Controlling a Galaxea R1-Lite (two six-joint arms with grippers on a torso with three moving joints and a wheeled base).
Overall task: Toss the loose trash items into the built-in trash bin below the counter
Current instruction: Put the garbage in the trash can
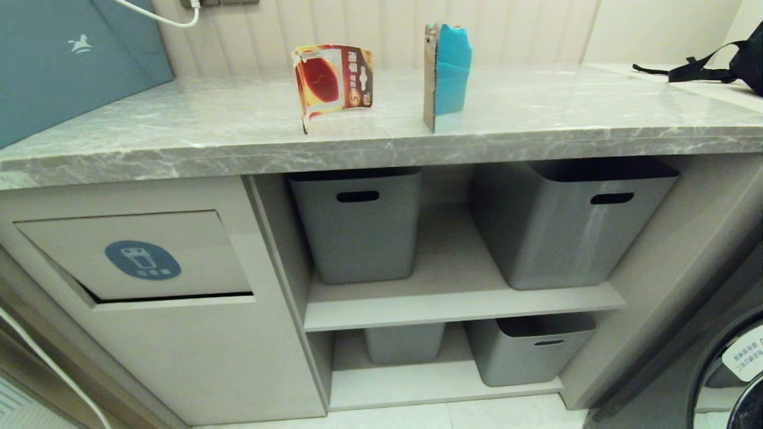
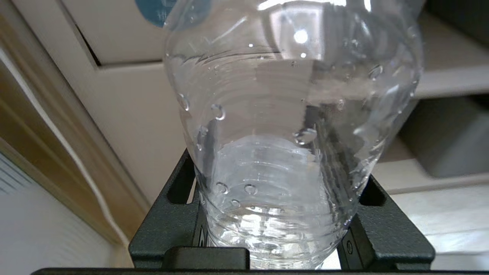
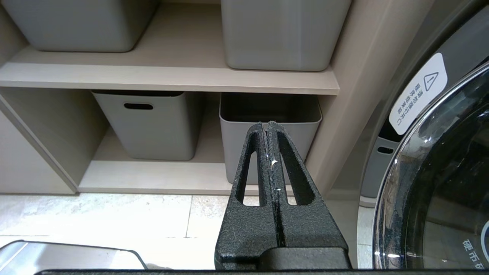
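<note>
Below the thick front edge of the grey marble-patterned tabletop [image 1: 238, 128], at about eight o'clock in the head view, sat the built-in trash bin: a beige cabinet front whose rectangular tilting flap [image 1: 137, 253] bore a round blue trash-can sticker [image 1: 142, 260]. A dark gap ran along the flap's lower edge, so it looked slightly tipped.

Neither arm showed in the head view. In the left wrist view, the left claw [image 2: 280, 225] gripped a clear, ribbed plastic water bottle [image 2: 290, 114] between its black textured fingers [image 2: 382, 229], jaws partly spread around the thin wall. Droplets clung inside the wall, and the soft plastic would likely dent under a harder squeeze. Beyond the bottle, around eleven o'clock in that view, lay the beige bin front with a sliver of the blue sticker, so the bottle seemed held low and near the flap, probably ready to be pushed in.

On the tabletop, a bent red-orange blister card [image 1: 332, 80] stood on its curled edge near twelve o'clock, and a folded teal-and-brown cardboard piece [image 1: 446, 71] stood upright just beside it toward one o'clock; both awaited disposal.

The right claw [image 3: 269, 128] was pressed fully together, empty, parked low and aimed at the grey plastic storage bins [image 3: 153, 126] on the lower shelf.
</note>
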